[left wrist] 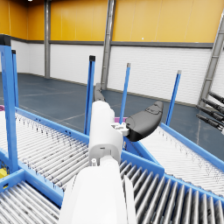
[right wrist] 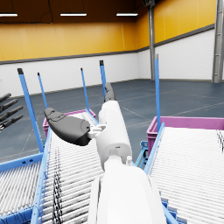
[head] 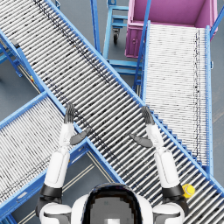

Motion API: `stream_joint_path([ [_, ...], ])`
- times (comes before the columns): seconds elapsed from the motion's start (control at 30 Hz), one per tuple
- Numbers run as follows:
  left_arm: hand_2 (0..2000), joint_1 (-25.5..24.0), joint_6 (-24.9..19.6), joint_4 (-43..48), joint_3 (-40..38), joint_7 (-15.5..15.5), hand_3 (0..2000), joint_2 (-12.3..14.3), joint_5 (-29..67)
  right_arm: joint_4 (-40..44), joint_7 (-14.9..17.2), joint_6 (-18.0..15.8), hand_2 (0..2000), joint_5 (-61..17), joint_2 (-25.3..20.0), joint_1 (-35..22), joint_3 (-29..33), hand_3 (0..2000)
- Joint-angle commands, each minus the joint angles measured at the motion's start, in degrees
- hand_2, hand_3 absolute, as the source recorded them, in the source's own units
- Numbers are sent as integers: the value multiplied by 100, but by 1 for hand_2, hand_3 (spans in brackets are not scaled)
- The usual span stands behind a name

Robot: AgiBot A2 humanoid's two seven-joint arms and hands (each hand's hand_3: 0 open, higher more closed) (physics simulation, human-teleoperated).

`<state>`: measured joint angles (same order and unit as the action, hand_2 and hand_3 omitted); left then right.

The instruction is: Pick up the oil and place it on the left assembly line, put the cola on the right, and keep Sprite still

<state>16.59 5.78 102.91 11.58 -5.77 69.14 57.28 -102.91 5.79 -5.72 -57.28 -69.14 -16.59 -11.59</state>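
Observation:
Both hands hover open over the wide diagonal roller conveyor (head: 100, 92), fingers pointing away from me and thumbs turned inward. My left hand (head: 72, 127) is near the conveyor's left blue rail, and my right hand (head: 146, 129) is to its right. Neither holds anything; the left hand (left wrist: 135, 122) and the right hand (right wrist: 70, 127) show the same in the wrist views. A small yellow object (head: 188, 190) lies on the rollers beside my right elbow, mostly hidden, and I cannot tell whether it is the oil. No cola or Sprite is in view.
A left roller line (head: 26, 135) runs lower at the left. A right roller line (head: 175, 78) runs at the upper right, with a pink bin (head: 170, 13) at its far end. Blue rails and upright posts (left wrist: 89, 92) edge the lines.

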Motion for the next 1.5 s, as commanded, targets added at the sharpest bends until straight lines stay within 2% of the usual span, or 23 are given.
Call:
stream_joint_path([
  [0.03,0,0,0,0,0,0,0,0,0,0,0,0,0,0,0,0,0,0],
  [1.5,0,0,0,0,0,0,0,0,0,0,0,0,0,0,0,0,0,0],
])
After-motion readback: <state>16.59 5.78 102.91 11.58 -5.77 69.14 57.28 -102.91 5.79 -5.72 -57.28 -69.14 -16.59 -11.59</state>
